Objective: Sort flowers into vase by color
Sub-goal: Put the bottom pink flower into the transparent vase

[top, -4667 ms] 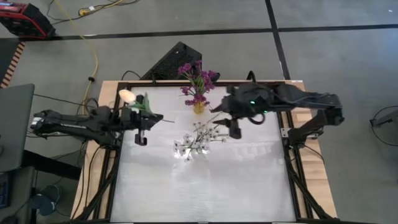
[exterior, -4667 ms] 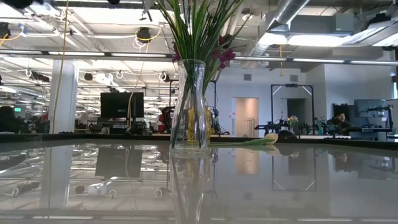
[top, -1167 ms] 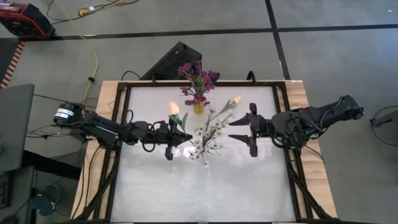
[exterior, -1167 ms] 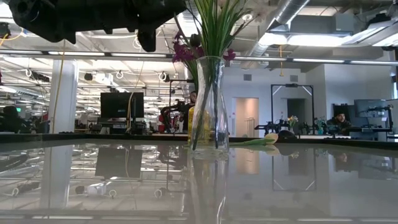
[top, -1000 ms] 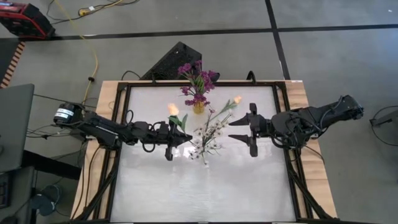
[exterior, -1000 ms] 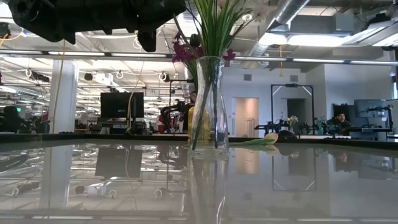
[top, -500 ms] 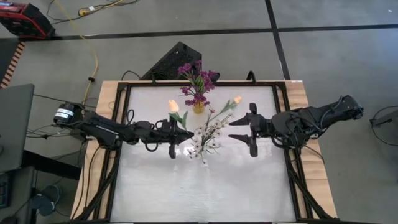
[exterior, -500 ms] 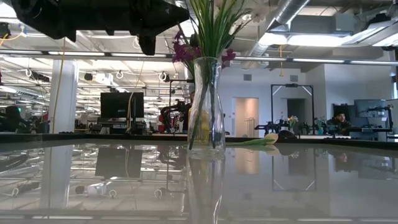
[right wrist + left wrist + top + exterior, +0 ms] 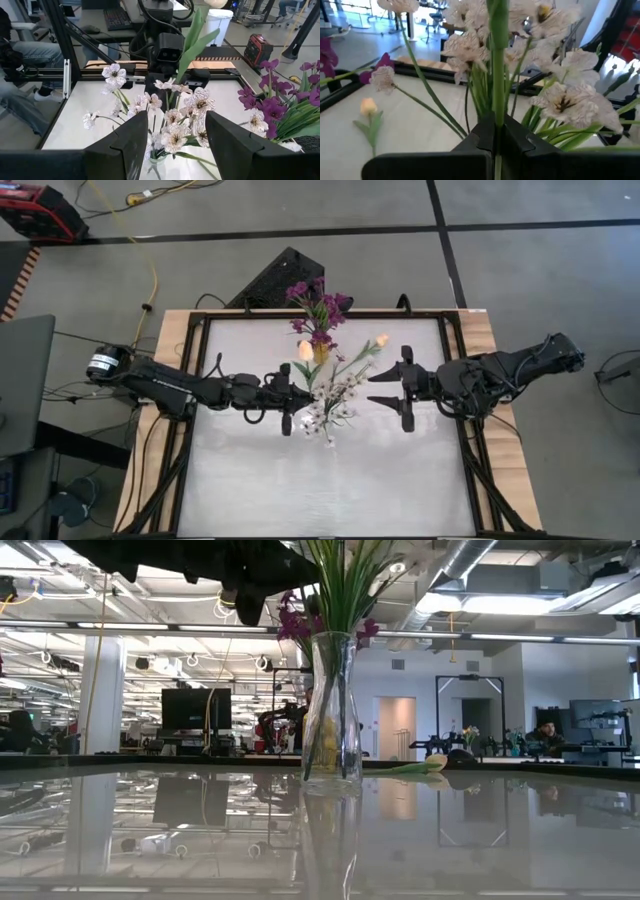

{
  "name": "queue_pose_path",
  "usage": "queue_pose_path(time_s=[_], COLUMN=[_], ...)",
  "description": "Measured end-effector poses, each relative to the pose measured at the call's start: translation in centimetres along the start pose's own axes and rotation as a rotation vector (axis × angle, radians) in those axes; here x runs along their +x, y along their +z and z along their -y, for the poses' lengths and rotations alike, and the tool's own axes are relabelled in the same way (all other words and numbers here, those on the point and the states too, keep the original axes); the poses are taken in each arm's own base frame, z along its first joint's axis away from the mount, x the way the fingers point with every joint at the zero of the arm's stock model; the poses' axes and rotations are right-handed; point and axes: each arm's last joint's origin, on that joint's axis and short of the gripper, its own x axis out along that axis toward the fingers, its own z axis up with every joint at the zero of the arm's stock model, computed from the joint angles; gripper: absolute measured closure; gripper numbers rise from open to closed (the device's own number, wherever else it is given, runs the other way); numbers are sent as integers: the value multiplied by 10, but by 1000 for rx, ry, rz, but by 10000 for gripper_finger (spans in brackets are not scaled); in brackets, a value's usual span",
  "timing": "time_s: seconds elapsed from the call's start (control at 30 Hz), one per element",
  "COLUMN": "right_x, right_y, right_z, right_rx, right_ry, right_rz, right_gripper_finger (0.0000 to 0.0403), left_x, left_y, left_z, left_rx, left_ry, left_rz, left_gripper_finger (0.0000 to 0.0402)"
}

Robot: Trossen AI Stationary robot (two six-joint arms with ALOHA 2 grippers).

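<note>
Left gripper (image 9: 287, 402): fingers pressed tight together on a green stem (image 9: 498, 60); the left wrist view shows the stem running straight up out of the seam between the two dark fingers (image 9: 470, 145).
What it holds: a tulip (image 9: 304, 351) with a peach-cream bud, which in the high view sits above the gripper, just beside the yellow vase.
Left gripper place: over the middle of the table, at the left edge of the white spray, arm stretched in from the table's left side.
Right gripper (image 9: 400, 389): fingers spread wide apart, nothing between them; through the gap the right wrist view looks at the white blossoms.
Right gripper place: hanging to the right of the white spray, apart from it, arm reaching in from the right edge.
White flowers (image 9: 328, 402): a bunch of small white blossoms standing in a clear glass vase (image 9: 332, 710) at the table's centre, between the two grippers.
Purple flowers (image 9: 318, 310): gathered in a small yellow vase (image 9: 320, 353) near the far edge of the table, behind the white bunch.
Second tulip (image 9: 380, 340): peach bud lying on the table, to the right of the yellow vase; its stem slants toward the white bunch.
Table (image 9: 390, 470): pale glossy top in a dark frame, mirroring the room in the low view.
</note>
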Motion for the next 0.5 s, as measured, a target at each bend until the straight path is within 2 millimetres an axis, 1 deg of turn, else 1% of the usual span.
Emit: queue_pose_path(time_s=[0.2,0.37,0.5], right_x=[0,1,3], right_y=[0,-1,-4], right_z=[0,0,-1], right_rx=[-1,1,2], right_ry=[0,0,-1], right_rz=[-1,2,-15], right_gripper_finger=[179,179,179], left_x=[1,4,4], left_y=[-3,-9,-8], left_z=[0,-1,-1], left_rx=[-5,-5,3], left_ry=[7,11,15], left_rz=[-12,-43,-40], left_gripper_finger=[401,401,395])
